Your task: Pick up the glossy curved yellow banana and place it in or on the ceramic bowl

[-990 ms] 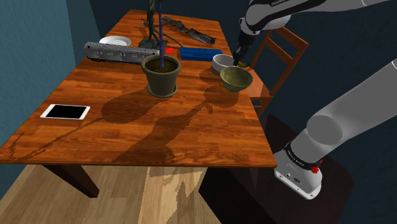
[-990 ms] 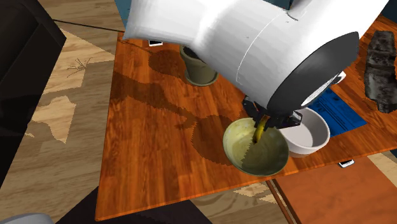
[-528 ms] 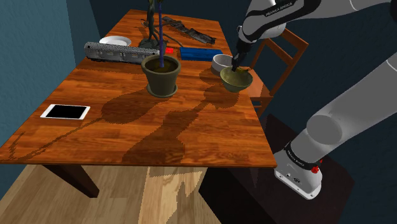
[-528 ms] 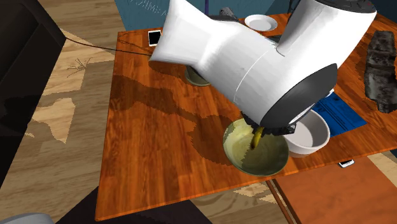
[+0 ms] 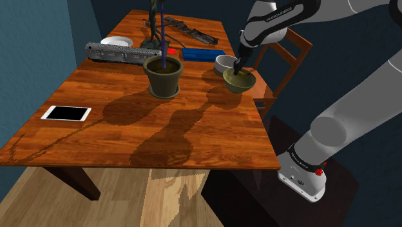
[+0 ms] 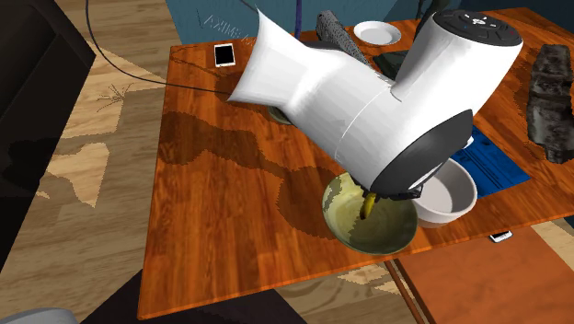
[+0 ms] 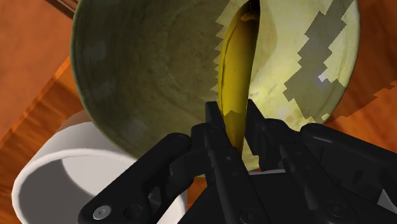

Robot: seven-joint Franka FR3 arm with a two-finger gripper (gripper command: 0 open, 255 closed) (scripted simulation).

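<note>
Holding the yellow banana [image 7: 236, 63] clamped in my hand [image 7: 233, 113], I have it hanging inside the olive-green bowl [image 7: 127, 76], so letting go should drop it in.

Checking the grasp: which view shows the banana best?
The wrist view: the banana lies clasped in the gripper, over the bowl. The second exterior view shows a yellow stub under the arm; the shoulder view, too small to tell.

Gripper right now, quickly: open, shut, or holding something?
Gripper: shut on the yellow banana, which hangs into the greenish bowl.
</note>
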